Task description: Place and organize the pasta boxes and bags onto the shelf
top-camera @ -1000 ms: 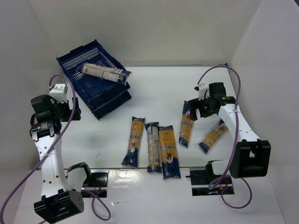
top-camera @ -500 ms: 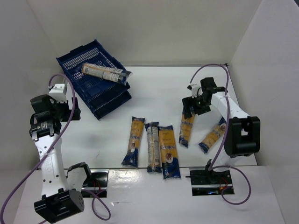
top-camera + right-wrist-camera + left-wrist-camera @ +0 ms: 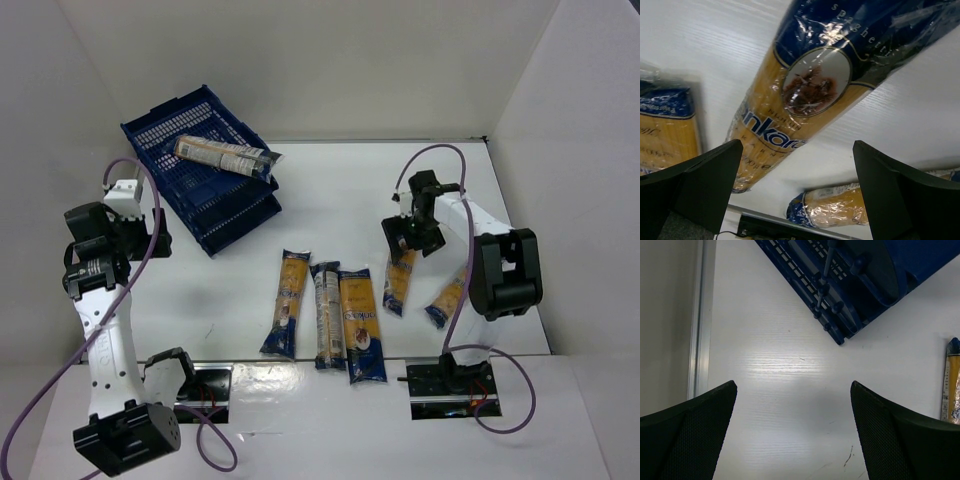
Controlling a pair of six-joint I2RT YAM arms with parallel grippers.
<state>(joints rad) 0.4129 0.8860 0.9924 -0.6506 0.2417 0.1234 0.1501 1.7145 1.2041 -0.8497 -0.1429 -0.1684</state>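
The right gripper point(image 3: 795, 150) is hovering with its jaws spread wide over the dark blue end of a spaghetti packet point(image 3: 807, 95). That packet is lying flat on the white table point(image 3: 700, 45). Nothing is clamped, and contact between the fingers and the wrap cannot be determined.

Three more packets point(image 3: 326, 313) are lying side by side to its left. An angled packet point(image 3: 447, 297) is lying to its right.

The left gripper point(image 3: 792, 390) is hanging over bare table just beside a corner of the stack of dark blue lattice crates point(image 3: 855, 290). Its jaws are wide apart and holding nothing.

A paler packet point(image 3: 225, 155) is lying across the top crate, one end reaching the right rim.
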